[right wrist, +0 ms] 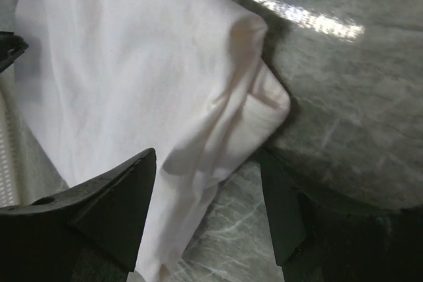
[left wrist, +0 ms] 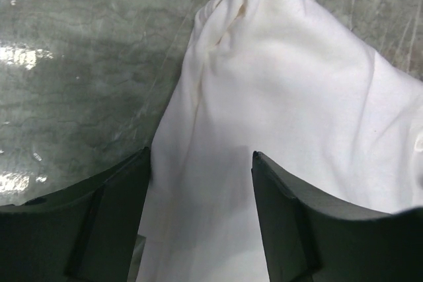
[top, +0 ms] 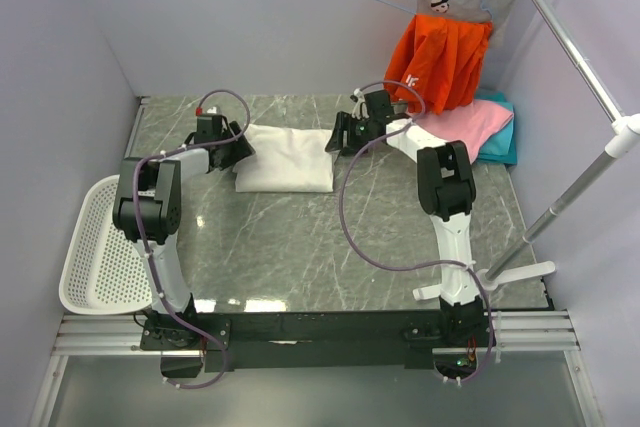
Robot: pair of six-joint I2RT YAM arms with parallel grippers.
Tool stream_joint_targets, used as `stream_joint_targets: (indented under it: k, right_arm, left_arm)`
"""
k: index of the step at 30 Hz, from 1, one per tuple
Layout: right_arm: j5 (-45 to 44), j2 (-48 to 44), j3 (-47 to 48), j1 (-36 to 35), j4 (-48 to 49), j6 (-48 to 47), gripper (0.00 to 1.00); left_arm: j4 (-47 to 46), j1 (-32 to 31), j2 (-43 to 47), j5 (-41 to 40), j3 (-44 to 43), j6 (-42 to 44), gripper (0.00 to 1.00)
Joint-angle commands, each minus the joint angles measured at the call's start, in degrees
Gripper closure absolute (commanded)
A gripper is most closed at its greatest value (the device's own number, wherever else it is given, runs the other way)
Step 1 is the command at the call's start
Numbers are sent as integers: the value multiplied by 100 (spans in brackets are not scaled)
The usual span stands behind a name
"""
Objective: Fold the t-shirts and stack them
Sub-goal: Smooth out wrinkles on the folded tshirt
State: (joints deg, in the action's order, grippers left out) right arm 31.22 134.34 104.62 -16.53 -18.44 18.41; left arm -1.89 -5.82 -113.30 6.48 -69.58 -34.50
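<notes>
- The white t-shirt (top: 285,157) lies in a compact, roughly rectangular bundle at the middle of the far half of the desk (top: 300,237). No print shows on it.
- The folding looks nearly done. The likely next step is a last tidy fold or a carry to the pile.
- That next move calls for both arms to pinch the shirt's short edges together, so the layers do not slide open.
- The left fingers (left wrist: 99,222) are spread, straddling the shirt's left edge, with cloth under the gap and nothing pinched.
- The right fingers (right wrist: 106,209) are also spread, over the right corner where the folded layers show.
- The pink shirt (top: 470,122) lies on the teal shirt (top: 500,142) at the far right, well apart from the left arm.
</notes>
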Motion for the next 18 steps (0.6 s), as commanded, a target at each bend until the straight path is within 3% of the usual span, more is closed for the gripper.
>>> stream_joint_targets:
  k: [1,7,12,13,14,16,18]
  right_arm:
    - [603,381,339,-104,-19,153,29]
    - [1201,549,218,-306,173,416,35]
    - [1860,321,-713,-333,1227,926,67]
    - [1948,173,-1098,-342,1368,1040,73]
    - [2036,75,-1310,-333,1656,1111,86]
    - [2090,-267,-1969,-342,1826,1199,97]
    - [1994,-740,-2731,-324,2194,1269,100]
  left_arm:
    - [-197,-85,-61,371,339,-223,32]
    - [-584,-366,255,521,998,-592,34]
    - [-1084,-682,518,775,1735,-917,42]
    - [-1172,-735,650,802,1868,-1031,51]
    - [-1269,-771,729,811,2017,-1111,57]
    - [-1497,-894,992,916,2457,-1295,75]
    - [-1533,-1008,1221,925,2886,-1427,87]
